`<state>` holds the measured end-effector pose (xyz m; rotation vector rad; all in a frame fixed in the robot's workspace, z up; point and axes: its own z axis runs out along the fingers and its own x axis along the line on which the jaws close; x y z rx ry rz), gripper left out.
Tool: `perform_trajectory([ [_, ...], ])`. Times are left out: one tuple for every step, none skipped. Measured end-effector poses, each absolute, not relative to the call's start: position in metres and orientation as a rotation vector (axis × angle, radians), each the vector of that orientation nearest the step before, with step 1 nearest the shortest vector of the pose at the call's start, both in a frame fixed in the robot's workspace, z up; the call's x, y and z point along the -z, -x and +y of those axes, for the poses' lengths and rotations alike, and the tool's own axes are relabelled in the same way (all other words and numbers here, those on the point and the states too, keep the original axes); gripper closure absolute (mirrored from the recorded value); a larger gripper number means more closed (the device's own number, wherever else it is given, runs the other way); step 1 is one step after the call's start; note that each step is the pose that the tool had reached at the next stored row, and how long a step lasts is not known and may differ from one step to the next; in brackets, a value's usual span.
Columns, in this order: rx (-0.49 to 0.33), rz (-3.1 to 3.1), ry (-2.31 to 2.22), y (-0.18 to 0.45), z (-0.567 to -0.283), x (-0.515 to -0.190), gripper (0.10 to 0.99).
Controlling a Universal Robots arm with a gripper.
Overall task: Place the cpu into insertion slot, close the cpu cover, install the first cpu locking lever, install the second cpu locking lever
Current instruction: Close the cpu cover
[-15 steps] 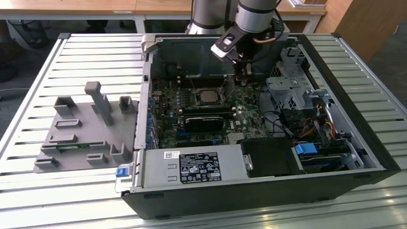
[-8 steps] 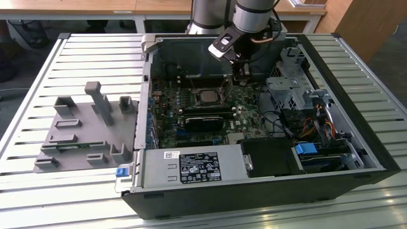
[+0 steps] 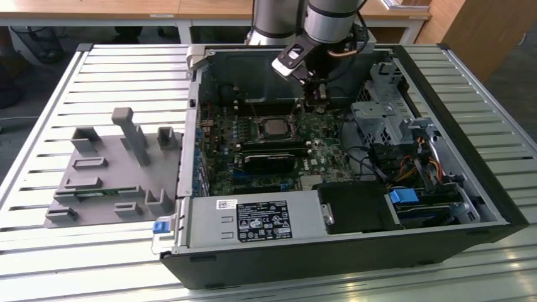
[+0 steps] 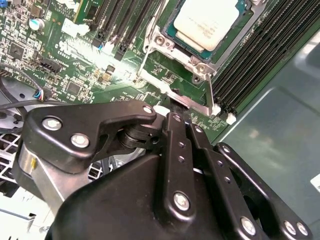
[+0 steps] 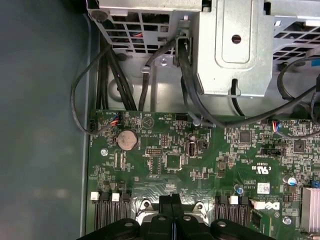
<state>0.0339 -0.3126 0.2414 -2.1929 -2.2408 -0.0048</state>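
Note:
The cpu, silvery-topped with a greenish rim, lies flat in the insertion slot on the green motherboard. The silver cpu cover lies down around it, its window framing the chip. A thin silver locking lever runs along the socket's edge. My gripper is shut, its black fingertips pressed together right at that lever beside the socket. In the exterior view the gripper stands just to the right of the socket and slightly beyond it. In the first wrist view the gripper touches the socket's rim.
Long black memory slots flank the socket. A grey drive cage with cables stands on the exterior view's right, and the power supply at the case's near side. A grey fixture block rests on the slatted table outside the case.

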Motion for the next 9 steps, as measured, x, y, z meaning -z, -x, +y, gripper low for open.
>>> perform_trajectory([
  [0.005, -2.241, 2.193, -0.0331, -0.3126, -0.2414, 0.969],
  [0.005, -2.241, 2.193, -0.0323, -0.3126, -0.2414, 0.969],
  [0.005, -2.241, 2.193, -0.0313, -0.3126, -0.2415, 0.969],
  [0.005, -2.241, 2.193, -0.0303, -0.3126, -0.2414, 0.969],
  [0.005, -2.241, 2.193, -0.0294, -0.3126, -0.2414, 0.969],
  [0.005, -2.241, 2.193, -0.0287, -0.3126, -0.2415, 0.969],
  [0.005, -2.241, 2.193, -0.0279, -0.3126, -0.2415, 0.969],
  [0.005, -2.241, 2.193, -0.027, -0.3126, -0.2415, 0.969],
  [0.005, -2.241, 2.193, -0.0261, -0.3126, -0.2414, 0.969],
])
